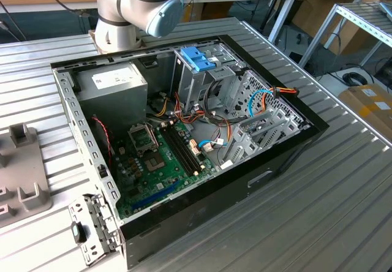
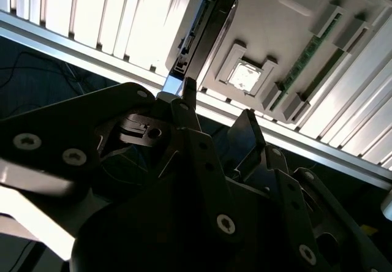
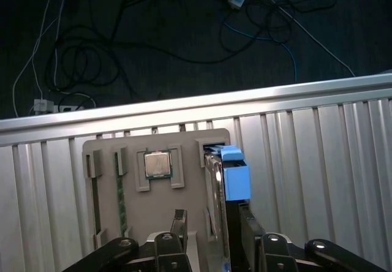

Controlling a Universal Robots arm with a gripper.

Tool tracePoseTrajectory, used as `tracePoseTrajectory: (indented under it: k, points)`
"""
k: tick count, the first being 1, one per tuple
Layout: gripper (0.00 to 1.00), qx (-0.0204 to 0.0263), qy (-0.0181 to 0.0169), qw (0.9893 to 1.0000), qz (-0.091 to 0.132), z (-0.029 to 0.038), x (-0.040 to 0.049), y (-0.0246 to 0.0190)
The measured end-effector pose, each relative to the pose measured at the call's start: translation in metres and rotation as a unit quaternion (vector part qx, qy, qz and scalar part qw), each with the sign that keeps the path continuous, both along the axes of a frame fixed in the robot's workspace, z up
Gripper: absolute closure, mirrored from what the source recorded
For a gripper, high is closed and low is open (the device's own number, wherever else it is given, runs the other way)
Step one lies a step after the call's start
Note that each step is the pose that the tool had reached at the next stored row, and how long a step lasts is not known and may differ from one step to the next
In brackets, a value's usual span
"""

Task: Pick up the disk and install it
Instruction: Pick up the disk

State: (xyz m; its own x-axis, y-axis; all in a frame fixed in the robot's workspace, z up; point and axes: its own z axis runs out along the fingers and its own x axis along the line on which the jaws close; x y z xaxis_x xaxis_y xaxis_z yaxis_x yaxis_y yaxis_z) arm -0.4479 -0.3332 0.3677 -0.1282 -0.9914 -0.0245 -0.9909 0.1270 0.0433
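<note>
- Ribbed metal tabletop [image 1: 318,198] carried one open computer case [image 1: 184,137] and, at the exterior view's left, one grey holder tray [image 1: 15,168]. In the first wrist view a dark floor with loose cables lay beyond the table's edge.
- Progress, as I judged it, was very early, with neither the pick-up nor the install done.
- The disk [image 3: 229,177] stood on edge in a slot of the tray, its light-blue carrier showing at one end. In the second wrist view it appeared as a dark upright slab [image 2: 205,33] in the same slot.
- The gripper [image 3: 212,217] hung over the tray with its two fingers [image 3: 179,223] spread, one on either side of the disk's edge. A gap showed beside at least one of them, so nothing was grasped (lined up for the grasp, it seemed, but not closed).
- Left undone were the grasp, the lift out of the slot, the carry to the case and the seating of the disk inside it. The upright drive cage [image 1: 196,85], with its blue handle piece [image 1: 197,59] on top, stood in the case.
- Counts in the tray were one disk, one processor chip [image 3: 158,163] and two green memory sticks [image 3: 122,204] that I could make out.
- Counts of the rig were one arm [image 1: 135,5] and one gripper with two fingers.
</note>
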Motion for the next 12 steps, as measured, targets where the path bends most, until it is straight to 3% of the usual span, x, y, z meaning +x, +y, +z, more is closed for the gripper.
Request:
tracePoseTrajectory:
  k: [6, 9, 12]
  points:
    - [0.52, 0.0, 0.0, 1.0, 0.0, -0.0015, -0.0008, 0.0039]
    - [0.52, 0.0001, 0.0, 1.0, 0.0, -0.0028, -0.0014, 0.0097]
    - [0.52, 0.0024, 0.0, 1.0, 0.002, -0.0039, -0.0023, 0.0109]
